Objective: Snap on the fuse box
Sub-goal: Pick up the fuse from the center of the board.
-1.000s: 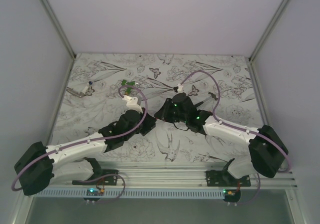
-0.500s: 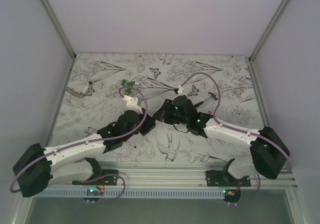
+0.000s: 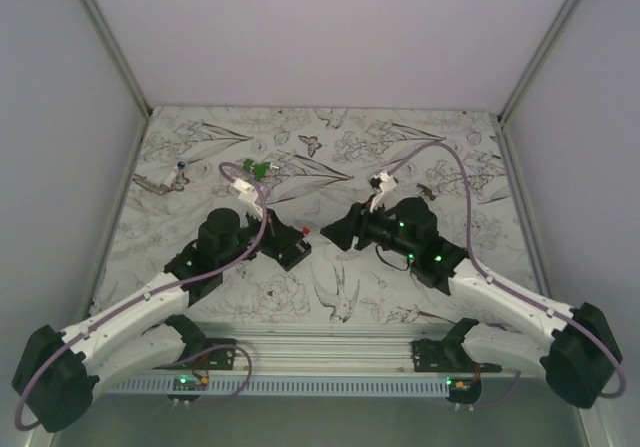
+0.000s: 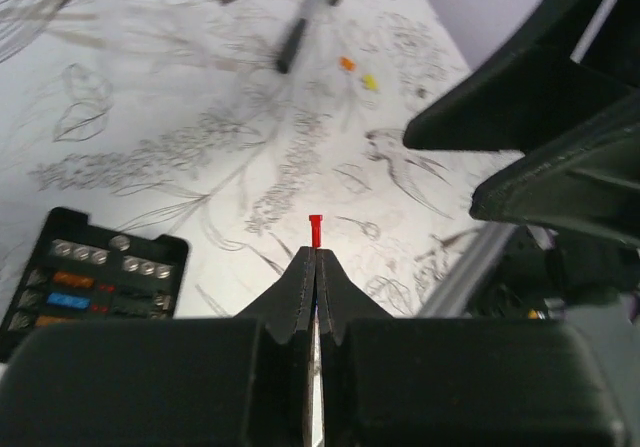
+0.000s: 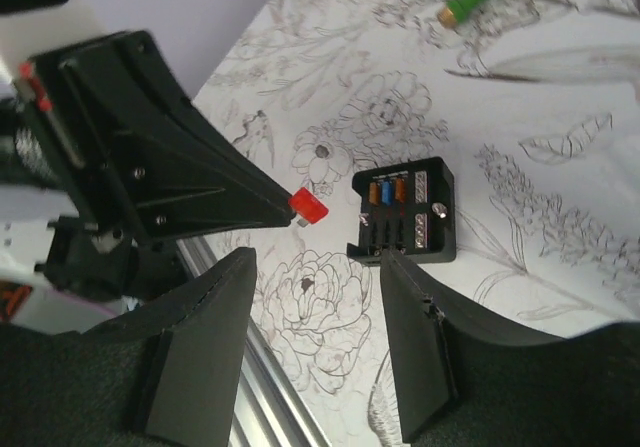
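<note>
1. The fuse box (image 5: 405,212) lies flat on the flower-printed surface (image 3: 200,147), near the middle and a little towards the left arm. It has no lid on it, so its inside shows.
2. In the right wrist view the box holds orange and blue fuses standing in a row, with small silver terminals beside them. The left wrist view shows the same box (image 4: 90,277) low on the left, with a row of silver terminals along one side.
3. The left pincer (image 4: 315,257) is closed tight, and a small red fuse (image 4: 316,230) is pinched at its very tip, sticking out past the fingers.
4. Seen from the right wrist, that red fuse (image 5: 308,206) sits just beside the box and apart from it (how high above the surface it is, I cannot tell).
5. The right pincer (image 5: 315,337) stands open with nothing between its fingers. It points towards the box and the tip of the left pincer.
6. From above, the two pincers face each other over the middle of the surface, the left pincer (image 3: 298,233) over the box (image 3: 290,257) and the right pincer (image 3: 335,235) just to its right, not touching.
7. Farther back, a small green piece (image 3: 258,170) lies on the surface, well apart from the box.
8. A thin black tool (image 4: 300,22) lies on the far side in the left wrist view, with a loose orange fuse (image 4: 347,64) and a yellow fuse (image 4: 369,81) near it.
</note>
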Controlling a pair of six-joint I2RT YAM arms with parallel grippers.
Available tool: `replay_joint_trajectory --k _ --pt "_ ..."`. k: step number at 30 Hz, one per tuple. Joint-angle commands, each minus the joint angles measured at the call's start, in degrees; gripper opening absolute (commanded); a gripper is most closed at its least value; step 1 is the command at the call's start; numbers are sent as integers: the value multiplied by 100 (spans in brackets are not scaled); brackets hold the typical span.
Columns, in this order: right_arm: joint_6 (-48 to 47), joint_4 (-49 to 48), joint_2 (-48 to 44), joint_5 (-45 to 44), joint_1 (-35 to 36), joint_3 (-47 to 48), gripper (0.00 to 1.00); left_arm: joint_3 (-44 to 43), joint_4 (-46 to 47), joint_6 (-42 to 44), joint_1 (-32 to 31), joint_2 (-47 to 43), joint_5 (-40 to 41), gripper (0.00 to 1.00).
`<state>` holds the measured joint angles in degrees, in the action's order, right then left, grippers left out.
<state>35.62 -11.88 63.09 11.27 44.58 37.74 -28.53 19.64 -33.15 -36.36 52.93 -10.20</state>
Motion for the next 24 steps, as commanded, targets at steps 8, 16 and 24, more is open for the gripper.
replay_joint_trajectory --k 8,16,24 --pt "-2249 -406 -863 2678 -186 38 56 -371 25 334 81 -674 -2470 0" --pt "-2216 -679 -719 3392 -193 149 50 -442 22 368 -57 -956 -2692 0" --pt "-1926 -1080 -574 3666 -189 146 40 -528 14 548 -341 -931 -2707 0"
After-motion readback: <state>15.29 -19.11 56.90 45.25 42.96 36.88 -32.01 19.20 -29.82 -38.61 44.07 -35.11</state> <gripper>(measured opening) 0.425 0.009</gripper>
